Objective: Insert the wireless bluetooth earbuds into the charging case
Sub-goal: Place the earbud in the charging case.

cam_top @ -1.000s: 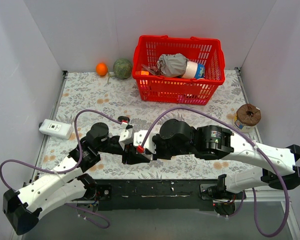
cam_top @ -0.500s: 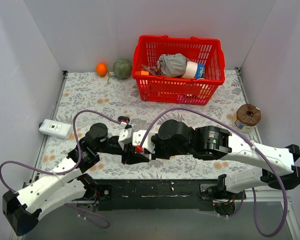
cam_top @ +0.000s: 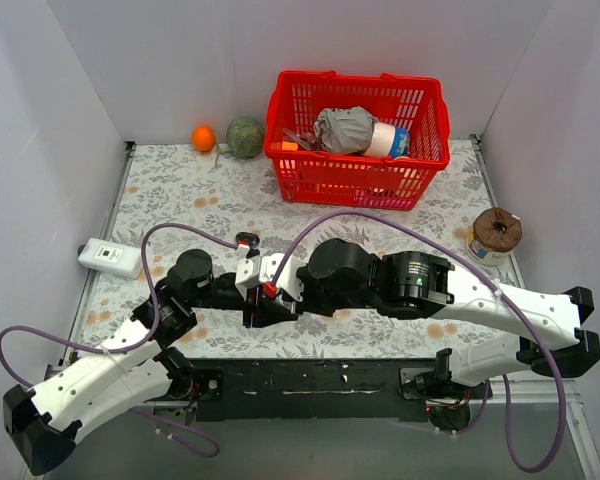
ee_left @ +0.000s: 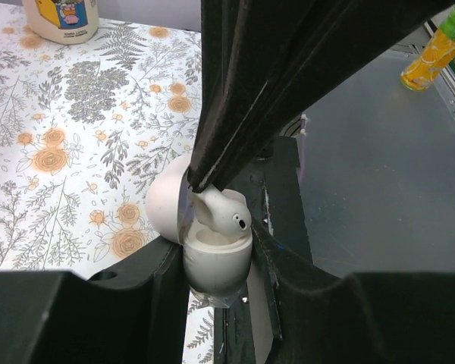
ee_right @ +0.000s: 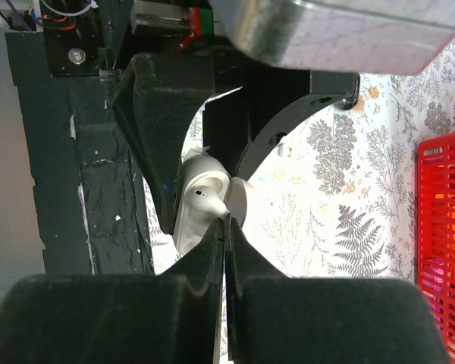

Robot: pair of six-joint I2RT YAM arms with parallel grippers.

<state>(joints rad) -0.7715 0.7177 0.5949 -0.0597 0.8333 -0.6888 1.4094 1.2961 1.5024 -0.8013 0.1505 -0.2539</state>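
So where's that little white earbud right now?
Left wrist view, centre: the white earbud is pinched by the right pincer at the mouth of the open charging case, which the left pincer clamps.

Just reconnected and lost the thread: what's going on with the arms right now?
The left end effector grips the open white charging case. The right end effector pinches a white earbud by its stem and holds it tilted at the case's open mouth. The earbud is not yet fully seated in its well.
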